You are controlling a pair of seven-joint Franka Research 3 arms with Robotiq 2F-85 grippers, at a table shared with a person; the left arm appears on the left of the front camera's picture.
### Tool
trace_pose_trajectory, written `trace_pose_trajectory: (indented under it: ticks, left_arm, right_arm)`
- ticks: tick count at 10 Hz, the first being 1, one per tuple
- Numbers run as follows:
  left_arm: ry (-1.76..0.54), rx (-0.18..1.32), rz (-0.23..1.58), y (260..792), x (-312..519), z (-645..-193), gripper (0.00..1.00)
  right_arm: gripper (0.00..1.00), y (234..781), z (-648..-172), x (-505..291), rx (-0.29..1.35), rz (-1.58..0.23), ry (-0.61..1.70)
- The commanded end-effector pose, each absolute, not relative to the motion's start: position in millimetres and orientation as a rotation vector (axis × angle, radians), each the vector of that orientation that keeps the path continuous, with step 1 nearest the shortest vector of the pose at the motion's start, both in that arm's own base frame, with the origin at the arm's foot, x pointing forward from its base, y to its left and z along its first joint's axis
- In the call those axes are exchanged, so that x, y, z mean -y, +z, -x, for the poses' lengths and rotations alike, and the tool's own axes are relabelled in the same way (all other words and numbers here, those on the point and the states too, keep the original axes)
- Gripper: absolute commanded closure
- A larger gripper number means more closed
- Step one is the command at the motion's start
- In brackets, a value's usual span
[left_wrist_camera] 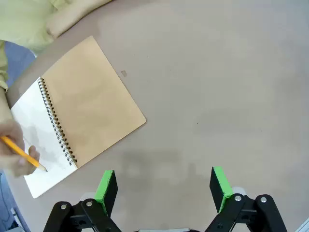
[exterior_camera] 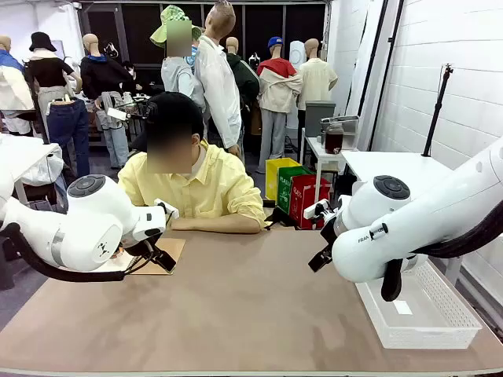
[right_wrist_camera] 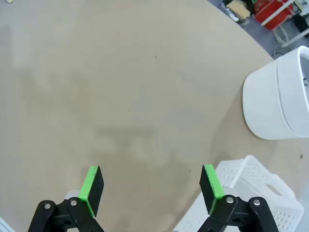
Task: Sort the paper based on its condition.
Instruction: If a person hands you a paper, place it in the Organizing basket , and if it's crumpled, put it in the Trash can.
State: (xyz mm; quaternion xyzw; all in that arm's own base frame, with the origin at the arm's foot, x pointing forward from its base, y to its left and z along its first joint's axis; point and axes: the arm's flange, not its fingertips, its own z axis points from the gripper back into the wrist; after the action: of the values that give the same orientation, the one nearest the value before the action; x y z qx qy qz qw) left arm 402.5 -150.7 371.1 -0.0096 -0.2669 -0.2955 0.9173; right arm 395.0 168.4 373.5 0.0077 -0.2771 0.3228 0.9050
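I'm on standby: left gripper [left_wrist_camera: 164, 186], right gripper [right_wrist_camera: 150, 188] spread, empty (hand [left_wrist_camera: 14, 147] pencils notebook [left_wrist_camera: 91, 101]). Next needs a loose sheet.

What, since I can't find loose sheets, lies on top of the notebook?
A person's hand with a yellow pencil rests on the notebook, on its white page; the part beneath is hidden.

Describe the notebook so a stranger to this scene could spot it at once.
On the tan table, look before the person in yellow. The spiral-bound notebook lies open there: brown cover, white page, a hand holding a pencil on it.
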Motion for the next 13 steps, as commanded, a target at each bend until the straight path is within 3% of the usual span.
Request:
trace_pose_trajectory:
  ticks: [1, 13]
  left_arm:
    - [-0.608, 0.549, 0.02, 371.2, 150.7, -402.5, 0.0]
    - [-0.608, 0.549, 0.02, 371.2, 150.7, -402.5, 0.0]
  right_arm:
    - [0.0, 373.5, -395.0, -168.4, 0.573, -0.016, 0.667]
    - [0.0, 373.5, -395.0, -168.4, 0.573, -0.016, 0.667]
